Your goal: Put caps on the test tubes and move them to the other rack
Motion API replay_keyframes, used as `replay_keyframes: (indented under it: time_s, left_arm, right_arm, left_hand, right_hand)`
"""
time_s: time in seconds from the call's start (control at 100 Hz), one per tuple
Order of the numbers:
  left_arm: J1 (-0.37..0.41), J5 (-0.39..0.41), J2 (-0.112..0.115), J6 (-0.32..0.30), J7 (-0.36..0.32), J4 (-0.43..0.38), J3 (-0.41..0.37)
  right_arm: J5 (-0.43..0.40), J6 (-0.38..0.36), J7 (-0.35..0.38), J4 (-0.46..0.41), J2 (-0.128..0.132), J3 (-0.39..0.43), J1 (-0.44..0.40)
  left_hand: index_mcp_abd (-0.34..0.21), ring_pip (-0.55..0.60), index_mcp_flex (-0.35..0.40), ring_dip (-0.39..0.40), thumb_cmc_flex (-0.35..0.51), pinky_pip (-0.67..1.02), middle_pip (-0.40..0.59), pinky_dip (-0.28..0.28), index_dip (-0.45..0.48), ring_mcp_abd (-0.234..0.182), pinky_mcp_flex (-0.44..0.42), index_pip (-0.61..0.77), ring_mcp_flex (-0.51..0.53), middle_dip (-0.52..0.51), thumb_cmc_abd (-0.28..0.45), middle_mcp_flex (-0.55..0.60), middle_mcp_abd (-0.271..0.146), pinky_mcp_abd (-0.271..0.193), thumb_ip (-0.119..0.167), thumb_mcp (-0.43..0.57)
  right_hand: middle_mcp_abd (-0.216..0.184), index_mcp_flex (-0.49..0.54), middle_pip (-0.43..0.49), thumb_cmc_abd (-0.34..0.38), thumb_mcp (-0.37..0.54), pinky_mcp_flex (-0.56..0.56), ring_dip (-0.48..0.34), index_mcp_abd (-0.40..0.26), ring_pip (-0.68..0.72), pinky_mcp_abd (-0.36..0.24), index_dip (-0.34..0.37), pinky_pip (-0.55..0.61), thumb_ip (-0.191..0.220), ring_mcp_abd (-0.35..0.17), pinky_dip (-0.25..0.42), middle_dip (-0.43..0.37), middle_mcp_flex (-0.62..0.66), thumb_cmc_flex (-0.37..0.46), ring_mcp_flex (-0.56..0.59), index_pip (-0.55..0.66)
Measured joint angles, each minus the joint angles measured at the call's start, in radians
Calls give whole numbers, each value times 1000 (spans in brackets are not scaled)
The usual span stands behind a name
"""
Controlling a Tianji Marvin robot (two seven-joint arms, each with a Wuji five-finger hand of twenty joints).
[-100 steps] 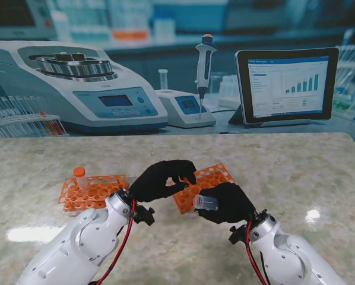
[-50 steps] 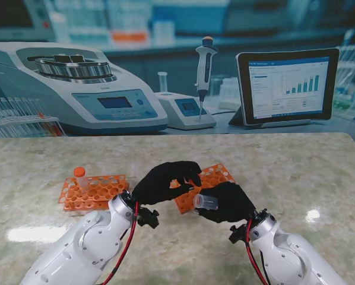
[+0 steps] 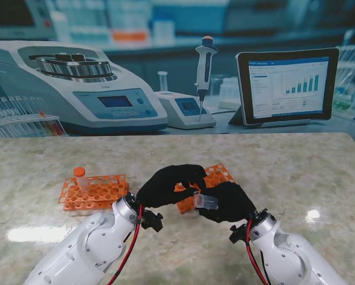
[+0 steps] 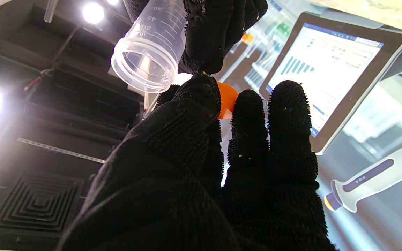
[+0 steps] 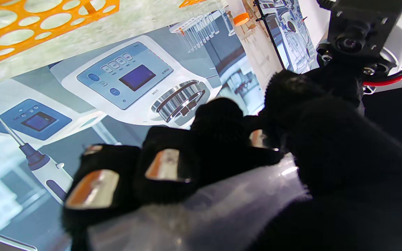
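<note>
My right hand (image 3: 230, 202) is shut on a clear uncapped test tube (image 3: 206, 202), held tilted with its open mouth (image 4: 141, 66) toward my left hand. My left hand (image 3: 168, 184) pinches an orange cap (image 4: 227, 100) between thumb and fingers, close beside the tube's mouth and apart from it. Both hands hover over the nearer end of the right orange rack (image 3: 216, 177), which looks empty where it shows. The left orange rack (image 3: 94, 191) holds one tube with an orange cap (image 3: 79, 173) at its far left corner. The right wrist view shows the tube's clear body (image 5: 222, 209) under my fingers (image 5: 166, 167).
Past the table's (image 3: 296, 172) far edge stand a centrifuge (image 3: 76, 89), a small device (image 3: 186, 108) with a pipette (image 3: 205, 65), and a tablet (image 3: 286, 83). A rack of glass tubes (image 3: 20, 116) sits at the far left.
My left hand has moved right toward the tube's mouth, bringing the cap closer to it. The right hand and its tube have stayed nearly still.
</note>
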Motion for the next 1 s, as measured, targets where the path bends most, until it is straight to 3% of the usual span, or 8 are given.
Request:
replay_keyframes:
  time_s: [1.0]
  left_arm:
    - [139, 87, 15, -84, 11, -101, -114]
  right_arm:
    - [-8, 13, -10, 3, 0, 18, 0]
  left_hand:
    - [0, 0, 0, 2, 0, 0, 0, 0, 0, 0, 0, 0, 0, 0, 0, 0, 0, 0, 0, 0]
  right_hand:
    - [0, 0, -1, 8, -11, 0, 0, -1, 0, 0, 0, 0, 0, 0, 0, 0, 0, 0, 0, -1]
